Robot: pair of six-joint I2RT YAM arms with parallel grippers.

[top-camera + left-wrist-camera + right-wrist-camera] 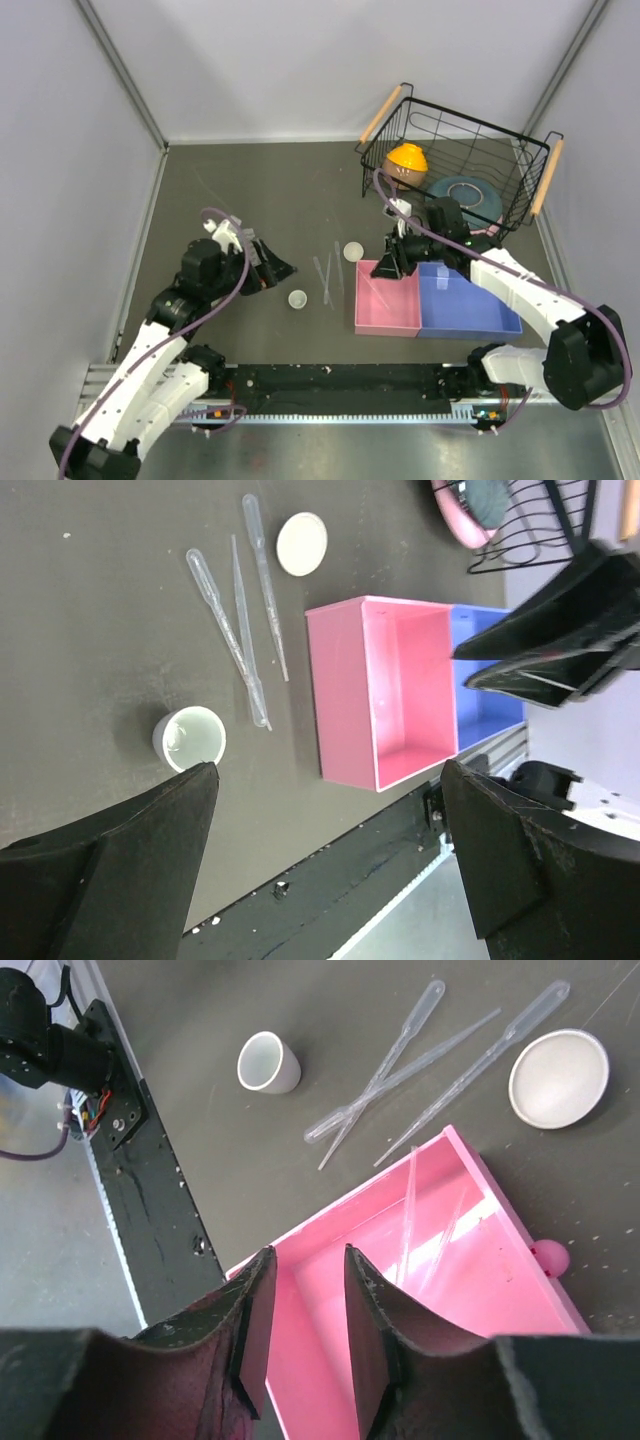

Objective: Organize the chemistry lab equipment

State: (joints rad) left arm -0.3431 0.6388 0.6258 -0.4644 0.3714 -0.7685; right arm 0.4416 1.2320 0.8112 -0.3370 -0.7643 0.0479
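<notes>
Pipettes of thin clear plastic (pixel 402 1041): three bunched on dark tabletop (pixel 250 190) between two small round white dishes (pixel 268 1062), a fourth pipette (pixel 408 1210) lying inside pink rectangular bin (pixel 500 1290). Right gripper (pixel 305 1260) poised over that bin's far edge, jaws slightly apart, gripping nothing. Left gripper (pixel 328 770) hovering above tabletop near the cup-like dish, jaws spread wide, empty.

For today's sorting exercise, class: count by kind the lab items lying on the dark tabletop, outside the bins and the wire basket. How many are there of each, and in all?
Clear pipettes: 3
Small white dishes: 2
Total: 5
</notes>
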